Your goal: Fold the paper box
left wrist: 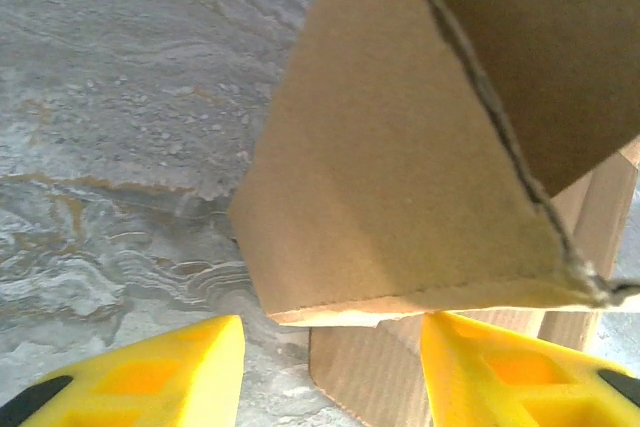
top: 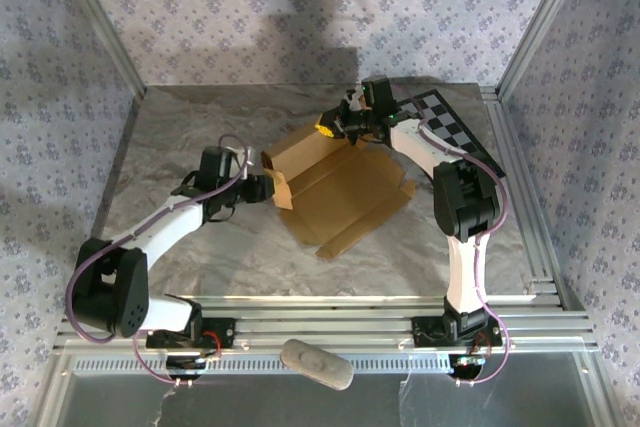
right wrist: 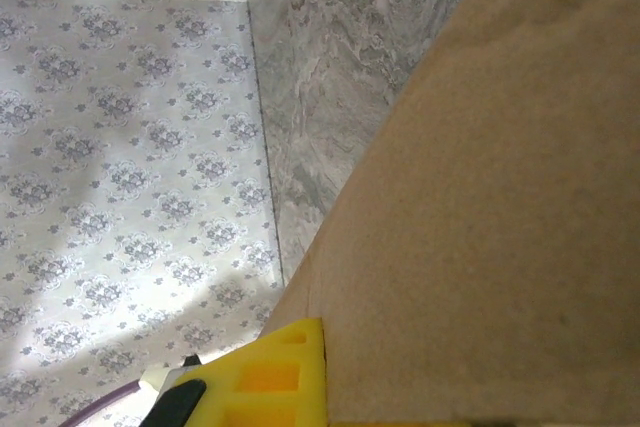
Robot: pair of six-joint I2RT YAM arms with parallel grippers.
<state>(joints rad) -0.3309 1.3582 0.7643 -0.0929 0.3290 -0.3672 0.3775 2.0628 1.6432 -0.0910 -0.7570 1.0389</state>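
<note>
Two tools at the paper box (top: 345, 192), mid-tabletop (top: 200, 127). Right tool (top: 335, 127) pinched shut on the far raised wall, apparently to hold it upright. Left tool (top: 262, 187) spread open around the left flap corner, not gripping.

Marbled table (top: 180, 127): paper box (top: 340, 192), checkerboard panel (top: 455, 127)

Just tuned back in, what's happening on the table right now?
Both arms are working on the paper box, which lies half-formed on the table. The right gripper is shut on its raised far panel. The left gripper sits at the left side flap with its fingers apart, the flap's edge just ahead of them, not clamped.
</note>
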